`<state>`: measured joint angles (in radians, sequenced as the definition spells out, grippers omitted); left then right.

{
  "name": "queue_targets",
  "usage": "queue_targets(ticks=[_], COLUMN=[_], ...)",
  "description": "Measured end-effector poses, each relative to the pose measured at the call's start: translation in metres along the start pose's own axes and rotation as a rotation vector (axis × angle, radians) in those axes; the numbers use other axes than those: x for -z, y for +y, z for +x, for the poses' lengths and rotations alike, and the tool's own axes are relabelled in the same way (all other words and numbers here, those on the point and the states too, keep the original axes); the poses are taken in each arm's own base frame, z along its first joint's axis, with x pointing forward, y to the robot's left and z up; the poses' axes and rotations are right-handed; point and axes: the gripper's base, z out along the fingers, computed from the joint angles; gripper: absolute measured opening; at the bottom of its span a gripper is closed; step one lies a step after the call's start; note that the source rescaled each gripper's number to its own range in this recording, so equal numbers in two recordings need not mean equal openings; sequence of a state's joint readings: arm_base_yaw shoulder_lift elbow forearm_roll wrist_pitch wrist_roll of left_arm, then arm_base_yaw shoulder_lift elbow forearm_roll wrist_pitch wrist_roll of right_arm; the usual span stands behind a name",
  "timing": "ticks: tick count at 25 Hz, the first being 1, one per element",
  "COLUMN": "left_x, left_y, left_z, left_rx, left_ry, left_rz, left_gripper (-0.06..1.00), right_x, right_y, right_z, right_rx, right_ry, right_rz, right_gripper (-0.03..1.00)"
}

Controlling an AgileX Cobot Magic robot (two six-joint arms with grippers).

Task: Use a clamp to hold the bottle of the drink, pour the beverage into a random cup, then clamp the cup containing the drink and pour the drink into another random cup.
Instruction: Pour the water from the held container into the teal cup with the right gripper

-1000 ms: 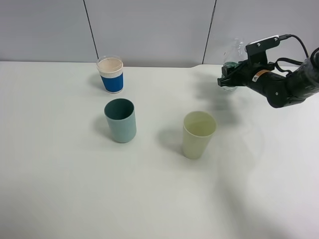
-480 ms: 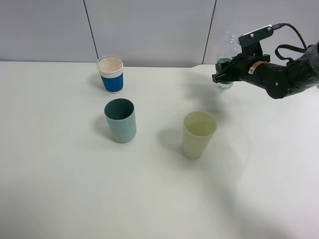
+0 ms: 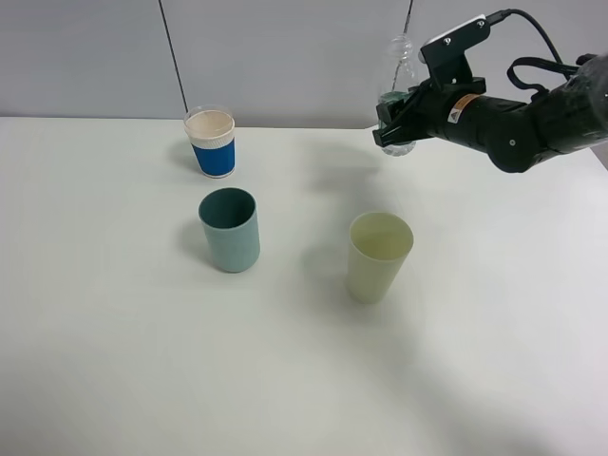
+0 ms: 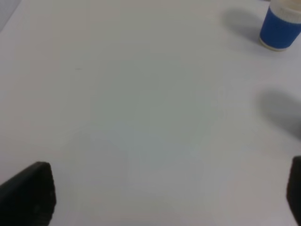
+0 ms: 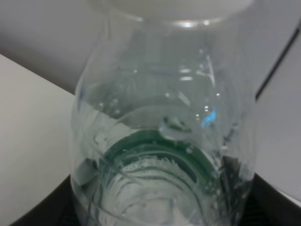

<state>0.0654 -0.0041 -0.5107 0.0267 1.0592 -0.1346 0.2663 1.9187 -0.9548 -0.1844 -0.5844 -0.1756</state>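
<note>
My right gripper (image 3: 400, 118) is shut on a clear plastic bottle (image 3: 400, 59) with a green band, holding it upright in the air at the back right, behind and above the pale yellow cup (image 3: 379, 256). The bottle (image 5: 164, 141) fills the right wrist view, with dark jaws at both its sides. A teal cup (image 3: 229, 229) stands left of centre. Behind it is a blue paper cup (image 3: 211, 142) with a white rim. My left gripper (image 4: 162, 193) is open over bare table, and the blue cup (image 4: 281, 28) sits far beyond it. The left arm is out of the high view.
The white table (image 3: 114, 361) runs back to a grey panelled wall (image 3: 285, 57). A black cable (image 3: 541, 38) loops over the right arm.
The right arm has carried the bottle up and to the left, from the far right edge toward the space above the yellow cup. The cups have not moved.
</note>
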Motion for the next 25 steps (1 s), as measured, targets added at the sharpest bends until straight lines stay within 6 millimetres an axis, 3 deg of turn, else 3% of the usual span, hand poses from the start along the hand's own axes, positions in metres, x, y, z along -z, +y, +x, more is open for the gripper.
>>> queue_targets(ticks=[9,19,25], left_x=[0.0,0.0,0.0], left_y=[0.0,0.0,0.0], left_z=[0.0,0.0,0.0], left_rx=[0.0,0.0,0.0], left_ry=[0.0,0.0,0.0], left_rz=[0.0,0.0,0.0], left_gripper=[1.0,1.0,1.0], right_x=[0.006,0.002,0.004], right_y=[0.034,0.082,0.097], right_z=[-0.043,-0.107,-0.117], right_rx=[-0.052,0.257,0.41], right_ry=[-0.015,-0.065,-0.082], right_rz=[-0.098,-0.251,-0.294], right_gripper=[0.0,0.0,0.0])
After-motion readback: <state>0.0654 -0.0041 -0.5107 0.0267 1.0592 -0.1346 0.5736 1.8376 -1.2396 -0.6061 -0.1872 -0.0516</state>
